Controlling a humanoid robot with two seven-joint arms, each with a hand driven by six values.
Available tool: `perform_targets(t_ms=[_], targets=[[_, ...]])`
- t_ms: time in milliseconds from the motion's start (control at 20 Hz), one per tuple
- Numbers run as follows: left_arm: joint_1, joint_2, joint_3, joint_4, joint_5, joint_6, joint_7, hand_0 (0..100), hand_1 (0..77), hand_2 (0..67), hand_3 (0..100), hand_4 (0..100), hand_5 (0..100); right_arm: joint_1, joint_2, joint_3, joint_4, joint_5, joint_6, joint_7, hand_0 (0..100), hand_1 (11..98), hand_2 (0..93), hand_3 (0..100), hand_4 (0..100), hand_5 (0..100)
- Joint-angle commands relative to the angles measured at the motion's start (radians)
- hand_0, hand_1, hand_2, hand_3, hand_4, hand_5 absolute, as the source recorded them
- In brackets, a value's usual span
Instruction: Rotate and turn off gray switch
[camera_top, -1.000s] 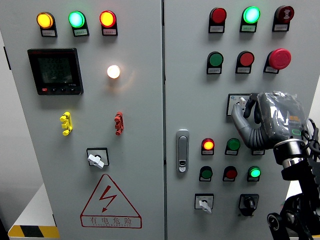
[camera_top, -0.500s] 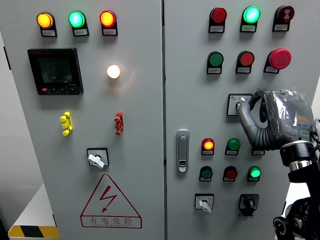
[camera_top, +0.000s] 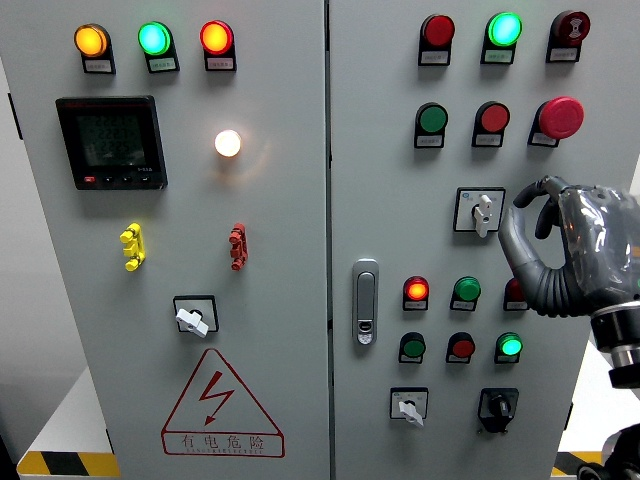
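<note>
Beside the gray switch (camera_top: 482, 212) (knob upright), right hand (camera_top: 560, 245), fingers curled, gripping nothing, just apart.

Right hand (camera_top: 572, 250) — fingers (camera_top: 528, 193) curled, empty — just beside the gray switch (camera_top: 482, 211), apart.

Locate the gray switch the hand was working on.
In the head view, the gray switch sits on the right door, below the red button and just left of the right hand, which is clear of it.

switch (camera_top: 481, 211) on panel (camera_top: 380, 150) | right hand (camera_top: 570, 250) just right, apart
</note>
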Motion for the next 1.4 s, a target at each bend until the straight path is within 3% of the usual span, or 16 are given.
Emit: perform_targets(t_ms=[0, 50, 150, 300, 550, 600, 650, 700, 800, 1050, 1200, 1350], targets=[[0.000, 0.000, -0.001, 0.000, 0.000, 0.000, 0.000, 85, 0.0, 13.4, 19, 8, 11, -0.042, 0.0016, 0.016, 0.049, 0.002, 0.003, 0.020, 71, 28.8, 36.5, 49, 37, 63], [0.000, 0.000, 0.000, 0.000, 0.000, 0.000, 0.000, 85, 0.0, 13.4, 19, 8, 11, -0.052, 0.0016, 0.017, 0.063, 0.002, 0.003, 0.023, 70, 29.6, 34.7, 44, 31, 56], [0.000, 0.000, 0.000, 0.000, 0.000, 0.000, 0.000, 85, 0.0, 13.4, 19, 8, 11, -0.069, 0.0016, 0.017, 0.096, 0.004, 0.003, 0.069, 69, 30.8, 30.9, 38, 25, 44], [-0.001, 0.000, -0.001, 0.000, 0.000, 0.000, 0.000, 85, 0.0, 13.4, 19, 8, 11, -0.085, 0.0016, 0.016, 0.126, 0.002, 0.009, 0.086, 66, 33.1, 26.1, 28, 15, 30], [0.000, 0.000, 0.000, 0.000, 0.000, 0.000, 0.000, 85, 0.0, 13.4, 19, 8, 11, -0.111, 0.0016, 0.016, 0.202, -0.001, 0.012, 0.093, 55, 33.0, 21.2, 21, 9, 21], [-0.001, 0.000, 0.000, 0.000, 0.000, 0.000, 0.000, 85, 0.0, 13.4, 19, 8, 11, -0.123, 0.0016, 0.016, 0.216, -0.010, 0.011, 0.102, 13, 34.4, 18.4, 18, 9, 20], [0.000, 0.000, 0.000, 0.000, 0.000, 0.000, 0.000, 85, 0.0, 13.4, 19, 8, 11, -0.134, 0.0001, 0.017, 0.228, -0.016, 0.012, 0.122, 0, 35.7, 15.8, 14, 9, 18], [0.000, 0.000, 0.000, 0.000, -0.002, 0.000, 0.000, 85, 0.0, 13.4, 19, 8, 11, -0.143, 0.0001, 0.023, 0.235, -0.019, 0.014, 0.153, 0, 37.8, 10.3, 13, 10, 13], [0.000, 0.000, 0.000, 0.000, 0.000, 0.000, 0.000, 85, 0.0, 13.4, 19, 8, 11, -0.158, 0.0000, 0.042, 0.235, -0.023, 0.015, 0.181, 0, 39.1, 9.3, 12, 8, 12], [-0.001, 0.000, 0.000, 0.000, 0.000, 0.000, 0.000, 85, 0.0, 13.4, 19, 8, 11, -0.169, 0.0001, 0.059, 0.247, -0.024, 0.024, 0.187, 0, 39.8, 8.4, 10, 6, 10], [-0.001, 0.000, 0.000, 0.000, 0.000, 0.000, 0.000, 85, 0.0, 13.4, 19, 8, 11, -0.171, 0.0000, 0.094, 0.259, -0.024, 0.043, 0.230, 0, 40.4, 8.0, 10, 6, 9], [-0.001, 0.000, 0.000, 0.000, 0.000, 0.000, 0.000, 85, 0.0, 13.4, 19, 8, 11, -0.171, 0.0000, 0.105, 0.259, -0.024, 0.044, 0.239, 0, 40.5, 7.9, 10, 6, 9]])
